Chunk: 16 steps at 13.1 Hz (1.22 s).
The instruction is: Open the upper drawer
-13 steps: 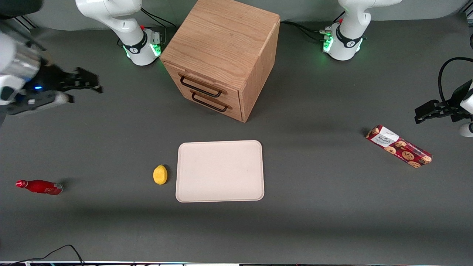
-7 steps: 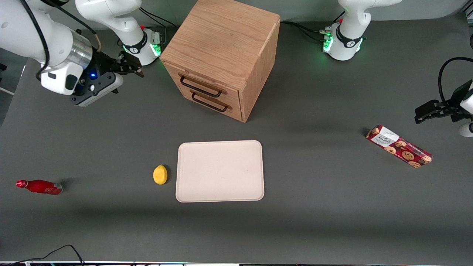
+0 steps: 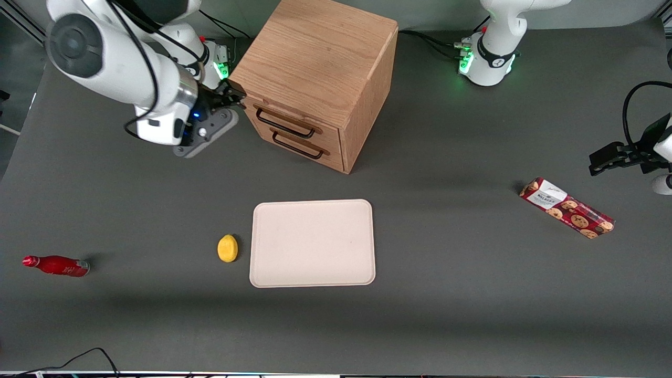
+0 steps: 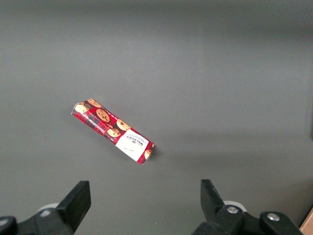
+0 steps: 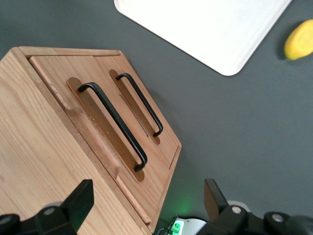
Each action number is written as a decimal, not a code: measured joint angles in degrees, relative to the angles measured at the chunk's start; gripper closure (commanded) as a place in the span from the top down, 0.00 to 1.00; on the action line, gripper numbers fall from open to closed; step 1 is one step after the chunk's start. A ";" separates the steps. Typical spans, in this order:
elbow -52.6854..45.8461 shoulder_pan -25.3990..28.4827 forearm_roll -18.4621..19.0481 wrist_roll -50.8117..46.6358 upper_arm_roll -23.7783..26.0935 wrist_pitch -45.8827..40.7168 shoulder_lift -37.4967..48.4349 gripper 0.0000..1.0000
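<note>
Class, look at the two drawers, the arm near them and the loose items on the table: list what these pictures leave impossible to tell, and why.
- Upper drawer: contents hidden in every view; its front sits closed.
- Lower drawer: contents likewise hidden.
- Gripper, beside the cabinet corner: front view cannot settle whether it touches the wood; the wrist view shows its fingers spread.
- Red bottle label: too small in the front view.

Oak upper drawer (image 3: 286,118), black hand (image 3: 231,98)
</note>
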<state>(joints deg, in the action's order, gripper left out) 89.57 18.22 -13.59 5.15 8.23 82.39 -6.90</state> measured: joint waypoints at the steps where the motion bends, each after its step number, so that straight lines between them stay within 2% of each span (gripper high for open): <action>1: 0.22 0.01 0.00 0.29 0.96 0.18 -0.81 1.00; 10: 9.40 0.06 0.01 5.09 7.17 10.06 -3.24 1.00; 16: 13.31 -0.03 0.43 7.41 7.89 14.54 -4.23 1.00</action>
<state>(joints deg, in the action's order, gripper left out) 102.88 18.19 -13.16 12.56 16.13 96.93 -11.13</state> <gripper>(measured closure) 0.000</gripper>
